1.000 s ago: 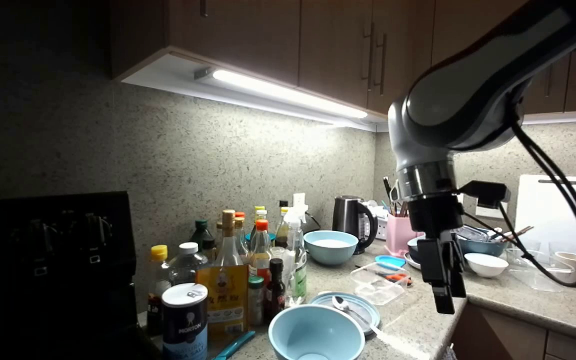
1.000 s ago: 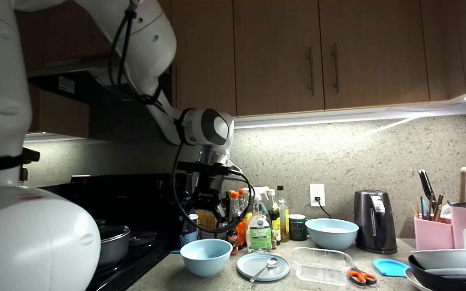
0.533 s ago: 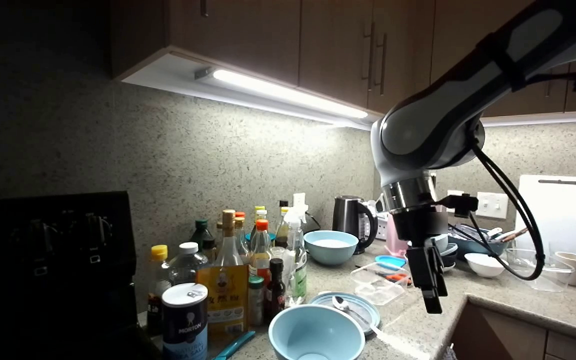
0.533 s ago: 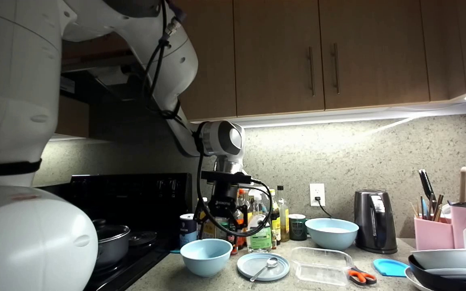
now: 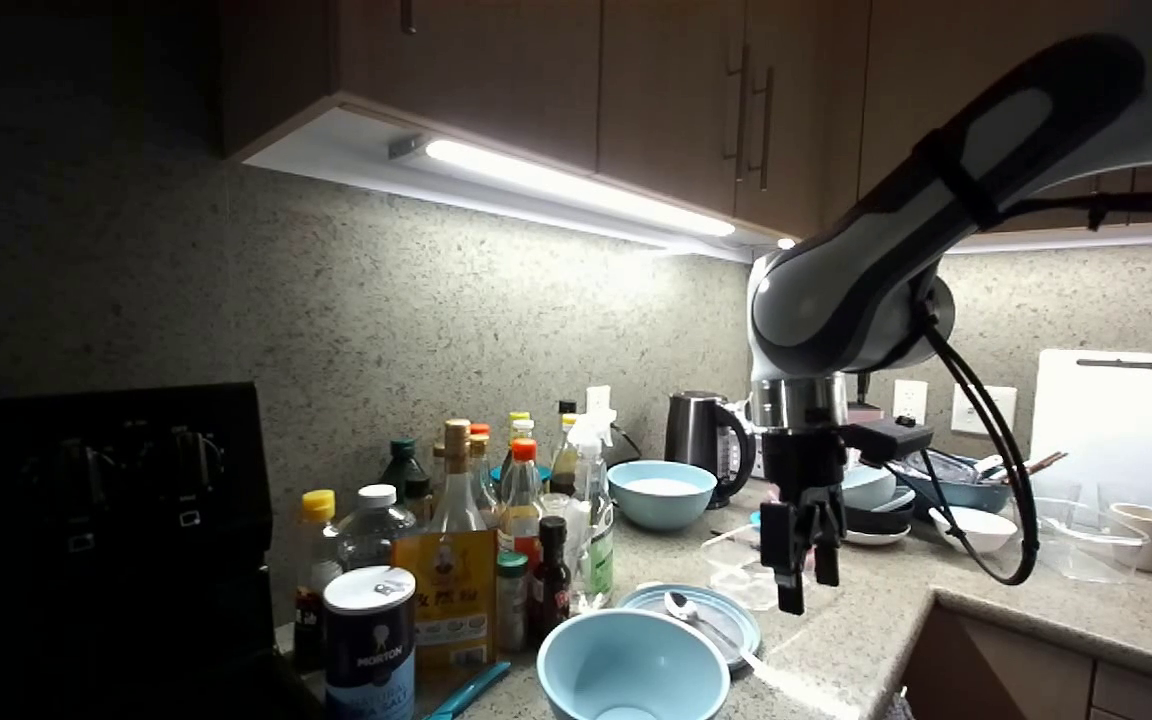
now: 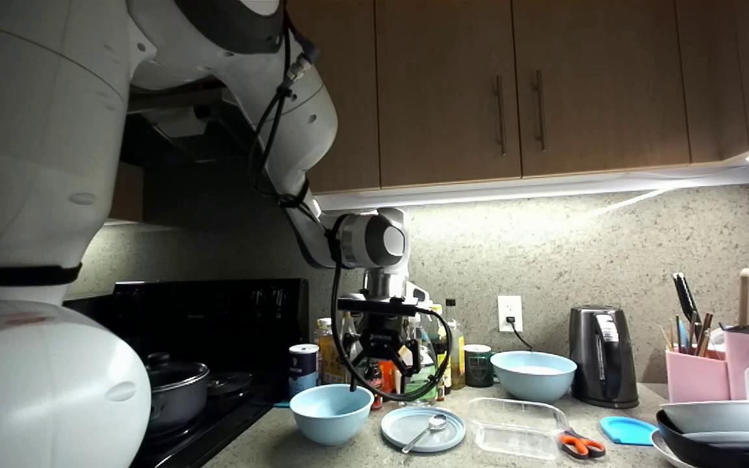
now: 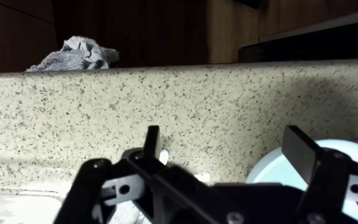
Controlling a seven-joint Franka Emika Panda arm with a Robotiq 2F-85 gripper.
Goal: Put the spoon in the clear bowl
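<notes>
The spoon (image 6: 428, 430) lies on a light-blue plate (image 6: 400, 424), perhaps in truth a lid, which rests on the counter (image 7: 197, 105); the handle reaches the rim of it. The pincer (image 7: 225, 145) hangs above the counter with its fingers well apart and nothing between them. Near the plate stands a round bowl (image 6: 330, 426). I doubt it to be the bowl meant by the task, since its pale blue wall looks rather opaque to me.

The spoon shines like metal, so I expect it to be light, stiff and not fragile, but slippery. I would take it by the middle of the handle, with the fingers closing across its length. If it is held too near the end, the head could dip and turn in the grip. Because the handle lies low, the fingertips may knock the plate or drag it along.

About writing: in an exterior view, the salt canister (image 5: 370, 640) says MORTON, and lower down "sea salt". Beside it, the yellow package (image 5: 444, 595) carries Chinese characters, which I cannot read with certainty. The spray bottle (image 5: 598, 540) has a green label with letters too small for reading. The dark green can (image 6: 478, 367) shows only a pale emblem.
</notes>
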